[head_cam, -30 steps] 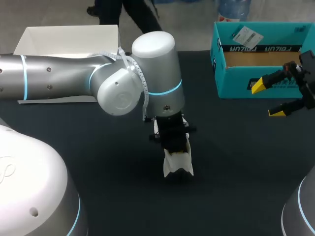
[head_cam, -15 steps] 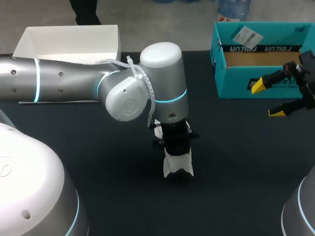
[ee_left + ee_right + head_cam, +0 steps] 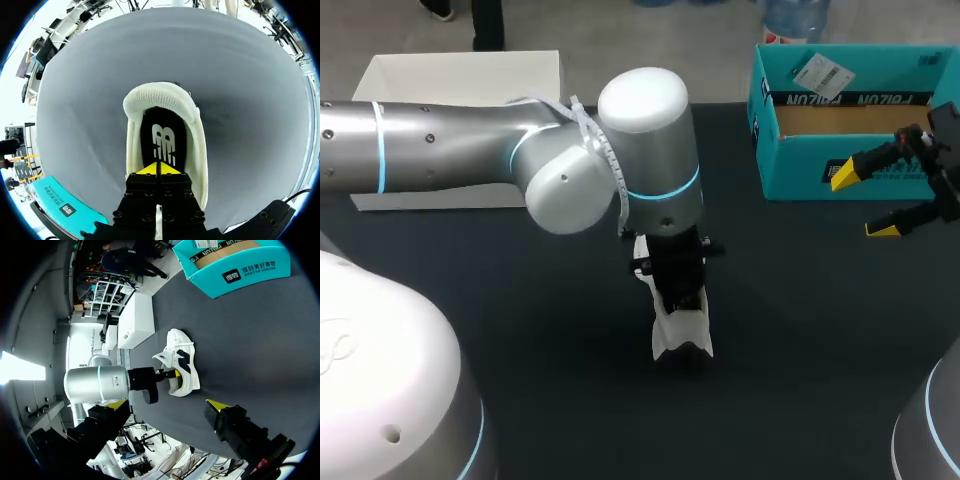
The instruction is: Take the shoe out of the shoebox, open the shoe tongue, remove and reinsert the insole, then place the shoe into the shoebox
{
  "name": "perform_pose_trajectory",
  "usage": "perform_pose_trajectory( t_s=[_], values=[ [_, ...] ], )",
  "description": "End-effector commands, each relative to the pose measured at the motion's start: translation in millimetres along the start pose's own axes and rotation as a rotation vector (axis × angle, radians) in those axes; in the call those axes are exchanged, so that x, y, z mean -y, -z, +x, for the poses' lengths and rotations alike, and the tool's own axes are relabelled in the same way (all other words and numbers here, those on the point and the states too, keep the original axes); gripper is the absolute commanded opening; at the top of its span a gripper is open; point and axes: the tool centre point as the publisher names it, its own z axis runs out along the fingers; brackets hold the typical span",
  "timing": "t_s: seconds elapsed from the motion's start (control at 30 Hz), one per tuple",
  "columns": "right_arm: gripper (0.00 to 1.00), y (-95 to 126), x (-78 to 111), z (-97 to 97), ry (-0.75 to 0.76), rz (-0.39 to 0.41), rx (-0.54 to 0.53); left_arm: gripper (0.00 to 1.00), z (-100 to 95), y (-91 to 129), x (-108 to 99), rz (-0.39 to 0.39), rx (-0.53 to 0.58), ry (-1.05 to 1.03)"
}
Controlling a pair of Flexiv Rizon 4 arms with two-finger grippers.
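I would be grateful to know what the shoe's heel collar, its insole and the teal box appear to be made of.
Heel collar of the shoe: white knit or mesh fabric, judging by its fine ribbed texture.
Insole: smooth matte black, perhaps fabric-topped foam; the look leaves it open.
Teal shoebox: cardboard, with matte printed walls and a bare brown inside.

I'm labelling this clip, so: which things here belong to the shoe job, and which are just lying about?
Belongs to the job:
white shoe
black insole inside it
teal shoebox
left gripper, tips in the shoe
right gripper, open near the shoebox

Just lying about:
white box at the table's far left
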Motion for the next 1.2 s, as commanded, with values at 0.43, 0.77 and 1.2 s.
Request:
perform_pose_trajectory(
  t_s=[0.43, 0.77, 1.2],
  values=[
    [1.00, -0.7, 0.6, -0.4, -0.001, -0.002, 0.002, 0.38, 0.4, 25.4, -15.0, -0.311, -0.062, -0.082],
    [1.00, -0.7, 0.6, -0.4, -0.001, -0.002, 0.002, 1.00, -0.3, 23.0, -18.2, -0.289, -0.084, -0.047],
    [1.00, -0.7, 0.6, -0.4, -0.001, -0.002, 0.002, 1.00, -3.5, 22.6, -28.7, -0.290, -0.099, -0.037]
  ],
)
